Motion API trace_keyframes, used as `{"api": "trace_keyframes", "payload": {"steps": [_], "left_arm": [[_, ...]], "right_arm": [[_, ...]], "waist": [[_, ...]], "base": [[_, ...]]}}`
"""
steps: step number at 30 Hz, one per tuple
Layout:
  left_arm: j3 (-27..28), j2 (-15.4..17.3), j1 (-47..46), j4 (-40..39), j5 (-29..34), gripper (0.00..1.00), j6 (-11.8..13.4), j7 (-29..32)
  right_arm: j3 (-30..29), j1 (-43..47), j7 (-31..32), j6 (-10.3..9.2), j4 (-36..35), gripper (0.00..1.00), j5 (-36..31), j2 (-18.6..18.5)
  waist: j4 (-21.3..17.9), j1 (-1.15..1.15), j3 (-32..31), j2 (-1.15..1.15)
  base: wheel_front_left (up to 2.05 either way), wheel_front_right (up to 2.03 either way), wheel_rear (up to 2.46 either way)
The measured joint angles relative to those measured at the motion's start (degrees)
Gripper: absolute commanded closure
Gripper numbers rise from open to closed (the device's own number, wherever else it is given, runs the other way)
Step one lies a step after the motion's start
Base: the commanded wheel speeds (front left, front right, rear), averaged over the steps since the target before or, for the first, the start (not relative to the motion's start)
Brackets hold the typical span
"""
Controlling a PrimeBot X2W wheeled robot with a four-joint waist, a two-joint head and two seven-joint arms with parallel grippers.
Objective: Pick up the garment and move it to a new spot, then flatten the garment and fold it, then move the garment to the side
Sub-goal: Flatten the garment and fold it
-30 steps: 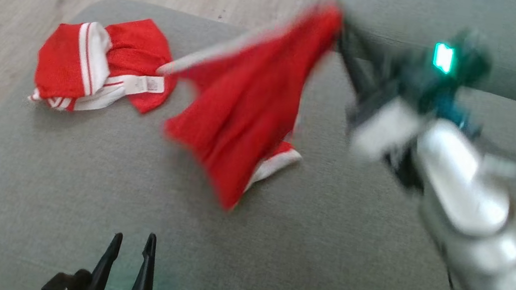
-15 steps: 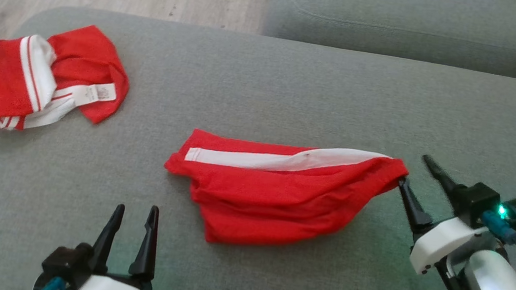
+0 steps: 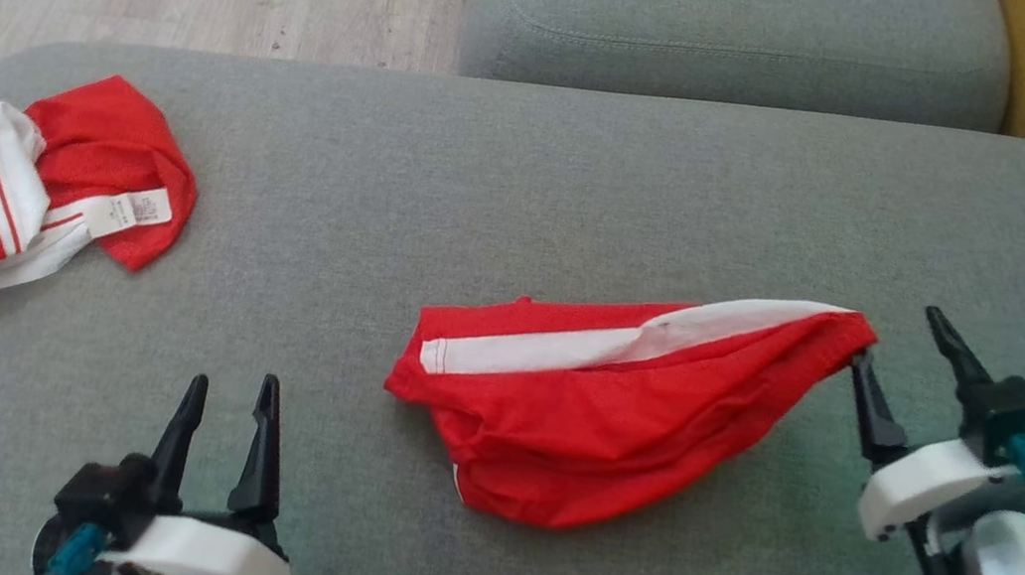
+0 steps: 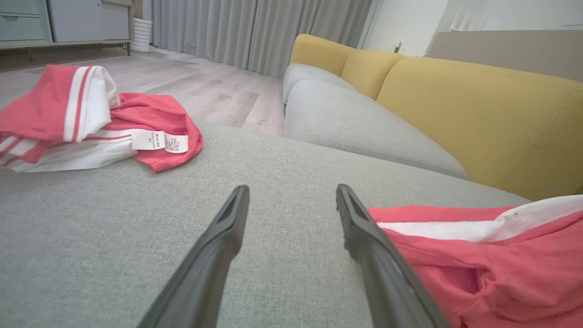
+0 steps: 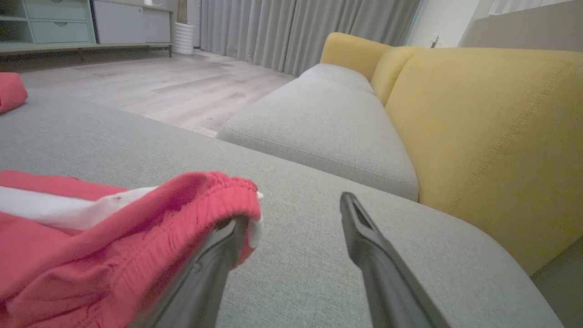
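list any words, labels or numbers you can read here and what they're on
White care tags on the crumpled red and white garment: lines of print, too small and blurred to read.
Red garment with the white stripe: no text visible.
No other words, brands, numbers or signs can be read.

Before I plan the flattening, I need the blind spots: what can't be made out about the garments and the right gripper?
Red shorts: underside and leg openings hidden by their own folds, head view.
Right gripper: one fingertip covered by the waistband, right wrist view; snagged or free, unclear.
Crumpled red-and-white garment: type unclear, bunched up; care label print too small, left wrist view.
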Motion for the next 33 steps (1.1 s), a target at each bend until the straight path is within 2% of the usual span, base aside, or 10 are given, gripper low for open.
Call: {"api": "trace_keyframes", "payload": {"steps": [4, 5, 8, 11, 17, 21, 25, 28, 33], "left_arm": [[0.2, 0.0, -0.2, 0.1, 0.0, 0.0, 0.0, 0.0], [0.2, 0.0, -0.2, 0.3, 0.0, 0.0, 0.0, 0.0], [0.2, 0.0, -0.1, 0.4, 0.0, 0.0, -0.1, 0.0], [0.1, 0.0, 0.0, 0.4, 0.0, 0.0, -0.1, 0.0], [0.0, 0.0, 0.0, 0.4, -0.2, 0.0, -0.1, 0.0], [0.0, 0.0, 0.1, 0.3, -0.2, 0.0, 0.0, 0.0], [0.1, 0.0, 0.1, 0.2, -0.2, 0.0, 0.4, 0.0], [0.3, 0.0, 0.1, 0.0, -0.2, 0.0, 0.5, 0.0], [1.1, -0.1, 0.1, -0.1, -0.2, 0.0, 0.5, 0.0]], "right_arm": [[1.5, 0.7, 0.0, 0.0, -0.7, 0.0, -1.4, 1.6], [4.4, 1.2, 0.0, 0.0, 1.1, 0.0, -1.4, 1.7], [6.6, 2.0, 0.3, 0.0, 4.0, 0.0, -1.3, 1.6], [8.6, 2.6, 1.0, 0.0, 7.6, 0.0, -0.4, 0.9], [8.6, 2.5, 1.0, 0.0, 10.4, 0.0, 1.8, -1.4], [4.8, 2.4, 0.8, 0.0, 9.6, 0.0, 2.8, -1.4], [-2.5, 2.0, 0.5, 0.0, 6.9, 0.0, 4.8, -0.5], [-9.1, 1.4, 0.4, 0.0, 1.2, 0.0, 8.5, 3.5], [-12.8, 2.0, 0.4, 0.0, -5.0, 0.0, 10.7, 10.4]], "waist": [[-0.3, 0.0, 0.0, 0.0], [-0.3, 0.0, 0.0, 0.0], [-0.3, 0.0, 0.1, 0.0], [-0.4, 0.0, 0.1, 0.0], [-0.9, 0.0, 0.0, 0.0], [-1.5, 0.0, -0.2, 0.0], [-1.9, 0.0, -0.4, 0.0], [-2.0, 0.0, -0.6, 0.0], [-1.7, 0.0, -0.8, 0.0]], "base": [[0.0, 0.0, 0.0], [0.0, 0.0, 0.0], [0.0, 0.0, 0.0], [0.0, 0.0, 0.0], [0.0, 0.0, 0.0], [0.0, 0.0, 0.0], [0.0, 0.0, 0.0], [0.0, 0.0, 0.0], [0.0, 0.0, 0.0]]}}
